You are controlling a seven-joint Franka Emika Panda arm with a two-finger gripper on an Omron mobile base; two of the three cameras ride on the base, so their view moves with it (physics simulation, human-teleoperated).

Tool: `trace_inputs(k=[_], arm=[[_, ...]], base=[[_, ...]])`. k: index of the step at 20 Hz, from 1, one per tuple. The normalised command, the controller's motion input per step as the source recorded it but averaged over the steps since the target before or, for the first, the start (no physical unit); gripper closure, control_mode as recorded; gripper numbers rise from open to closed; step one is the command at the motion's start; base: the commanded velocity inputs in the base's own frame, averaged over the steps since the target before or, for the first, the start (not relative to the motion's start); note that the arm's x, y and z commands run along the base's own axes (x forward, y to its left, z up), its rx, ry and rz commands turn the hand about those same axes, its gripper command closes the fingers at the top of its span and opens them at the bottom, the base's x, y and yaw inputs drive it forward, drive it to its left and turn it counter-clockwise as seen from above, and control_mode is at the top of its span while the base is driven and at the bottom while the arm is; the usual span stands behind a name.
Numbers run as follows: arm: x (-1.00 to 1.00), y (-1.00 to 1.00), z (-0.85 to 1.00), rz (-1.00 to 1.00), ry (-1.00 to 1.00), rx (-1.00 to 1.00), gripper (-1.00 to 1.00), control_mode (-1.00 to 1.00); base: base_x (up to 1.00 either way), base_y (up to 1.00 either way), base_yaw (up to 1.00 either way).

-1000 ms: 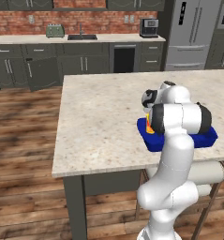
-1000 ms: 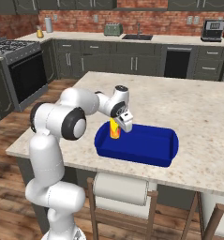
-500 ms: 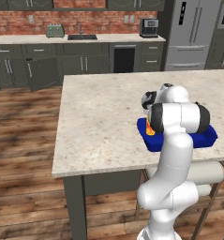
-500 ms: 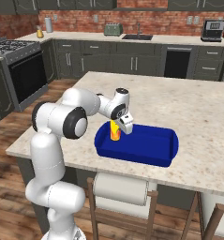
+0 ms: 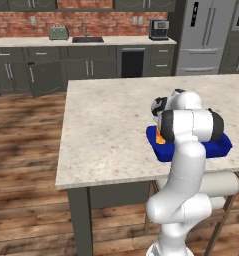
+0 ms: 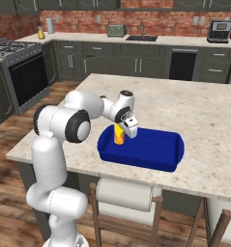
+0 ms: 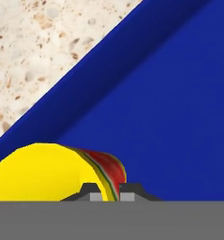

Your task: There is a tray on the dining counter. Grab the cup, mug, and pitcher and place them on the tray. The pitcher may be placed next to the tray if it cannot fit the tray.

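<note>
Lowered since a second ago: gripper (image 6: 120,137) clamped on yellow cup (image 6: 119,136) | cup just inside blue tray (image 6: 158,161), bottom left of hand view | cup nearly placed; mug, pitcher remain

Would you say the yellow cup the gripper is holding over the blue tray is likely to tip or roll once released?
The cup looks small, rigid and probably light. Pinched by its rim in the gripper, it may tip on release. Being round, it could roll, though the tray rim should probably stop it.
</note>
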Motion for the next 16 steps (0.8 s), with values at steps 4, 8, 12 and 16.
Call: trace_inputs(k=[4, 8, 12, 16], arm=[[0.0, 0.0, 0.0, 0.0, 0.0, 0.0, 1.0, -1.0], [0.0, 0.0, 0.0, 0.0, 0.0, 0.0, -1.0, -1.0], [0.0, 0.0, 0.0, 0.0, 0.0, 0.0, -1.0, -1.0], [0.0, 0.0, 0.0, 0.0, 0.0, 0.0, -1.0, -1.0]], base=[[0.0, 0.0, 0.0], [0.0, 0.0, 0.0], [0.0, 0.0, 0.0], [0.0, 0.0, 0.0]])
